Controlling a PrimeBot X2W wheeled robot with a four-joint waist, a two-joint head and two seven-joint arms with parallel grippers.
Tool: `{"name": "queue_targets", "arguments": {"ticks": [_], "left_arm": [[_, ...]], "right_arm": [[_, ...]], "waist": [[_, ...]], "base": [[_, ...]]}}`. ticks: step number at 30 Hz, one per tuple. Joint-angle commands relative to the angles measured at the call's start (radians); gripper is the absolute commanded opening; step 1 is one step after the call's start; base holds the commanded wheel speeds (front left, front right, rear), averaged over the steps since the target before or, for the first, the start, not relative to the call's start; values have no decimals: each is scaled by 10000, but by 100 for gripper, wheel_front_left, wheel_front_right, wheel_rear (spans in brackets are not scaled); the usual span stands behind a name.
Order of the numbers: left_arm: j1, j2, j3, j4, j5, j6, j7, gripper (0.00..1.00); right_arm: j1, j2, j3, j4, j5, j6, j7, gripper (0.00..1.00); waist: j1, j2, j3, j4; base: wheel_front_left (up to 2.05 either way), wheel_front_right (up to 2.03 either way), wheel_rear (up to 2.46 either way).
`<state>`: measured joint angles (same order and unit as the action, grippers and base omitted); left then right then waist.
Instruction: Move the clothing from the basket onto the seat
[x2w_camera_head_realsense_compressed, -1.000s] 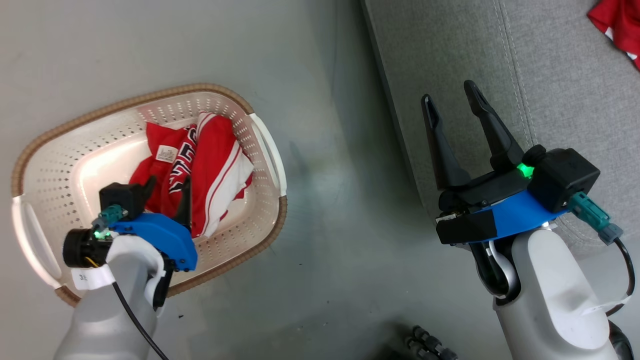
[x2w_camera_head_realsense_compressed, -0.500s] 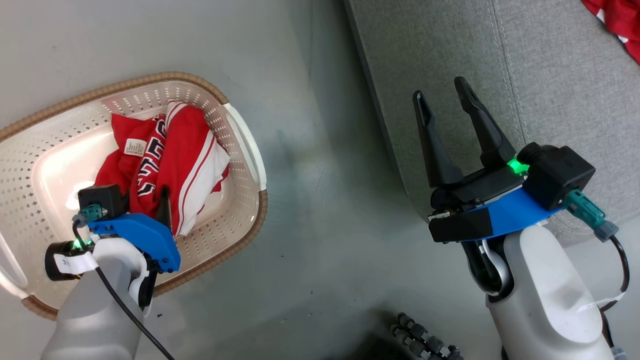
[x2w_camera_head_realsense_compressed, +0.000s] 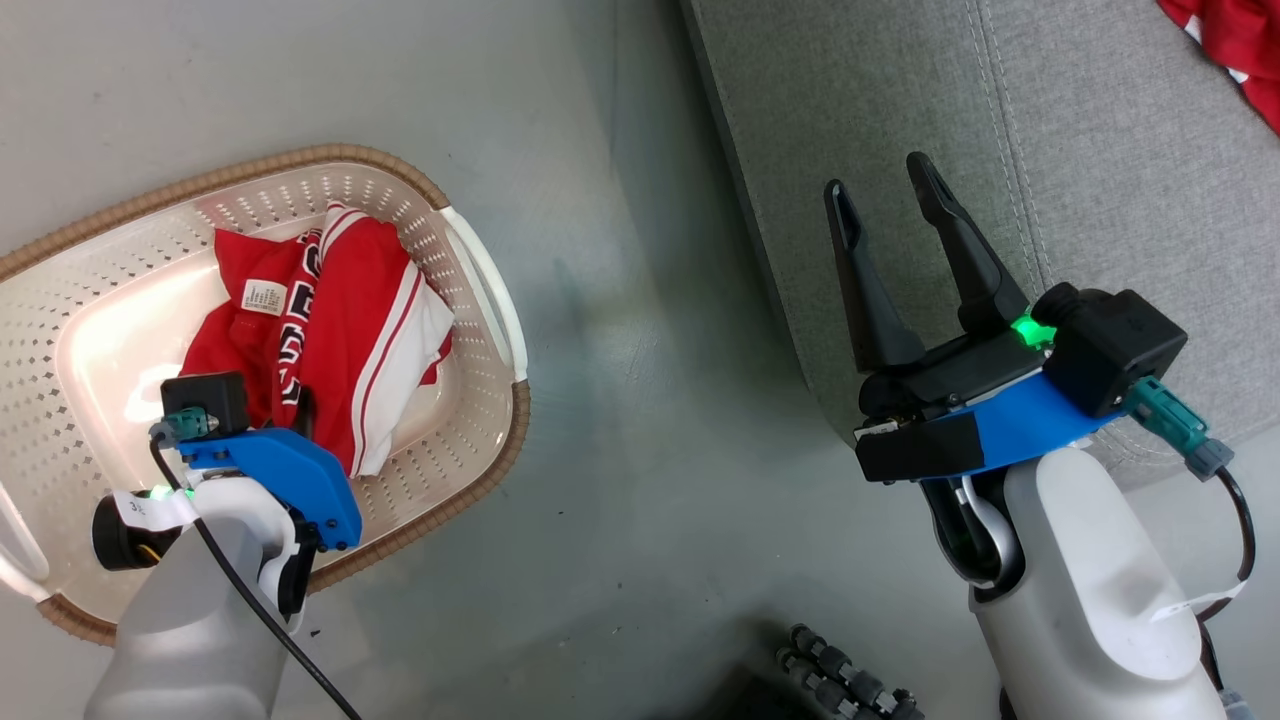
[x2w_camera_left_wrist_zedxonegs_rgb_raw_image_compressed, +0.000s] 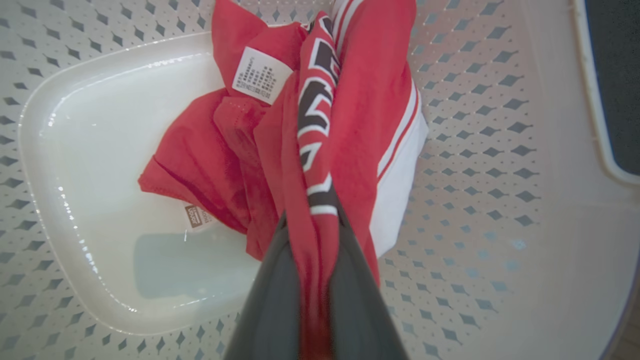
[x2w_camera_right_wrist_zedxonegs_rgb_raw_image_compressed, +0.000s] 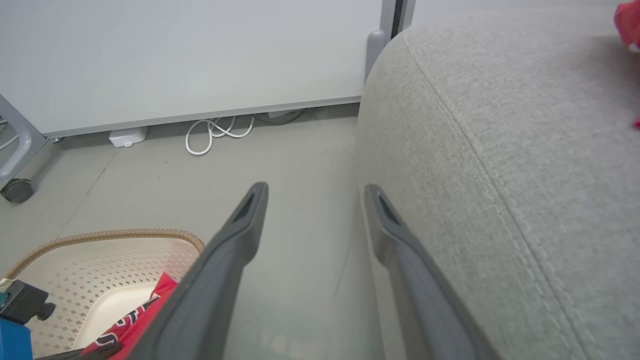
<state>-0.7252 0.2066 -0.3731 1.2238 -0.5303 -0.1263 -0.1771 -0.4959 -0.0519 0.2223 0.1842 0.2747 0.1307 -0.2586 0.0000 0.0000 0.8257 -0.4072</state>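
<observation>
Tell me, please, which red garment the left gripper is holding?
The lettered garment in the basket, pinched by the left gripper; the other garment lies on the sofa.

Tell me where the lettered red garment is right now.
The lettered red garment lies bunched inside the laundry basket at the head view's left, a fold pinched in the shut left gripper, the grey sofa to its right.

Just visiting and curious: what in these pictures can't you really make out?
- Lettering on the red garment in the basket: left wrist view, folds hide most letters.
- Its white tag: same view, print too small.
- Second red garment on the sofa: head view, cut off by the top right corner.
- Inner faces of the left claw: left wrist view, covered by pinched cloth.
</observation>
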Motion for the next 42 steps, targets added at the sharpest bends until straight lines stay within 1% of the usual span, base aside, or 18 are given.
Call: {"name": "queue_targets", "arguments": {"ticks": [1,10,14,18,22,30,31,32,37,42], "left_arm": [[-182,14,-61,24,-54,-38,36,0],[-166,-29,-315,41,-227,-42,10,0],[-120,-159,-461,-15,-313,-43,-3,0],[50,-366,-669,-144,-384,-44,-116,0],[246,-526,-850,-269,-524,-44,-228,0],[907,-895,-1471,-708,-923,-45,-476,0],[907,-895,-1471,-708,-923,-45,-476,0],[996,-939,-1544,-761,-976,-45,-497,0],[1418,-1127,-2338,-1095,-1032,-45,-537,0],[1610,-1190,-3216,-1588,-1138,-45,-568,0]], "right_arm": [[-165,25,-12,29,13,1,-63,100],[-191,25,-32,91,40,1,-72,100],[-178,25,-139,121,-78,1,-73,100],[-123,24,-221,181,-197,1,-70,100],[43,22,-324,291,-310,1,-70,100],[471,21,-623,545,-670,1,139,100],[471,21,-623,545,-670,1,139,100],[527,19,-657,558,-718,1,182,100],[1011,15,-895,549,-894,1,471,100],[1612,15,-1120,486,-957,1,803,100]], "waist": [[0,0,-7,4],[0,0,-112,53],[0,0,-300,195],[0,0,-736,401],[0,0,-1371,671],[0,0,-3178,1300],[0,0,-3178,1300],[0,0,-3405,1370],[0,0,-4528,1782],[0,0,-5493,2135]], "base": [[0,0,0],[0,0,0],[0,0,0],[0,0,0],[0,0,0],[0,0,0],[0,0,0],[0,0,0],[0,0,0],[0,0,0]]}}
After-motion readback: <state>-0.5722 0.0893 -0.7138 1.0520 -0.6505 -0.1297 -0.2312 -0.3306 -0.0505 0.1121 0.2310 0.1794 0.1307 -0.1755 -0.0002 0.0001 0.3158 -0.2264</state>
